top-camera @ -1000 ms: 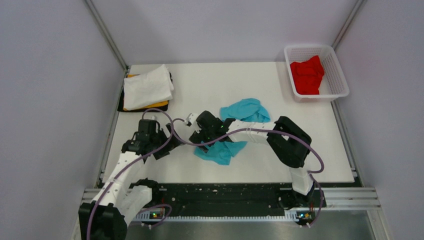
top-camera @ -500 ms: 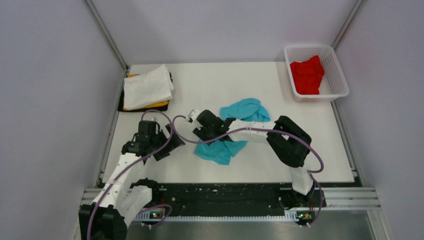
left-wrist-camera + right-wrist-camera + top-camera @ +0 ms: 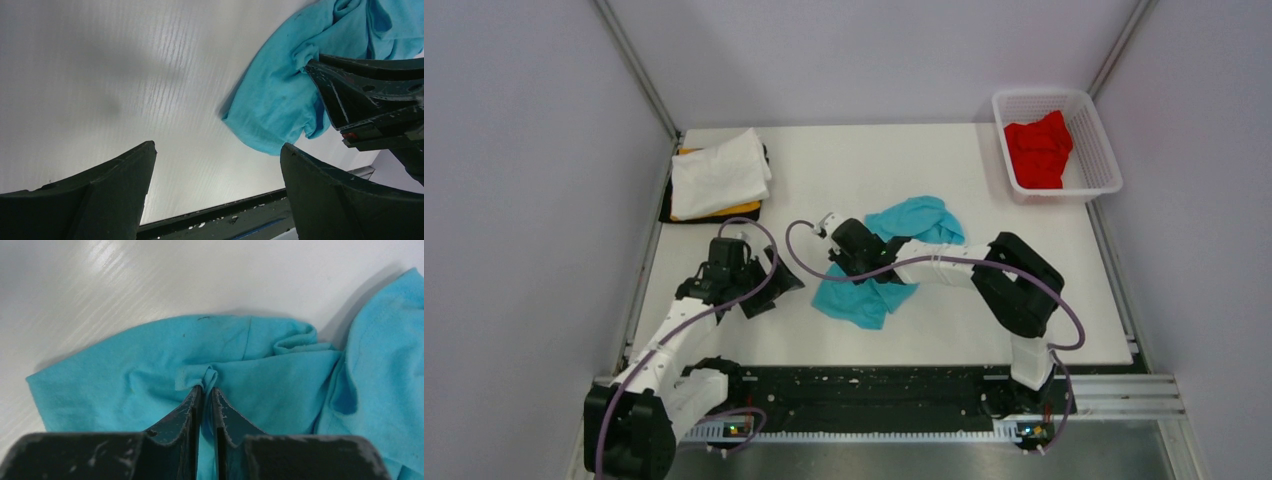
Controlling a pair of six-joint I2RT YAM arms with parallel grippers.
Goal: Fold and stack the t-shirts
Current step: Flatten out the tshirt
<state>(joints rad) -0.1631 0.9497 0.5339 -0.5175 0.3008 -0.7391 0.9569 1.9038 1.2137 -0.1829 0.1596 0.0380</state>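
The blue shirt [image 3: 919, 218] lies crumpled in a loose heap on the table [image 3: 874, 160], one lobe toward the far side and another spread toward the near edge. The right gripper [image 3: 206, 388] sits on the heap's left part, its fingers drawn almost together on a small raised pleat of the blue cloth, which bunches up between the tips. From the left wrist view the same fingers [image 3: 320, 75] can be seen biting into the shirt's edge, with the cloth hanging in folds around them.

The left gripper [image 3: 216, 147] is just left of the blue shirt, over bare table, its fingers spread wide with nothing between them. They do not touch the table.

Well to the left of the blue shirt and farther back, a white shirt [image 3: 719, 172] lies folded on top of a yellow shirt [image 3: 742, 210], with what looks like a black shirt [image 3: 667, 208] beneath; only its edge shows. Well to the right of the blue shirt and farther back, a red shirt [image 3: 1036, 150] is bundled inside a basket [image 3: 1039, 94].
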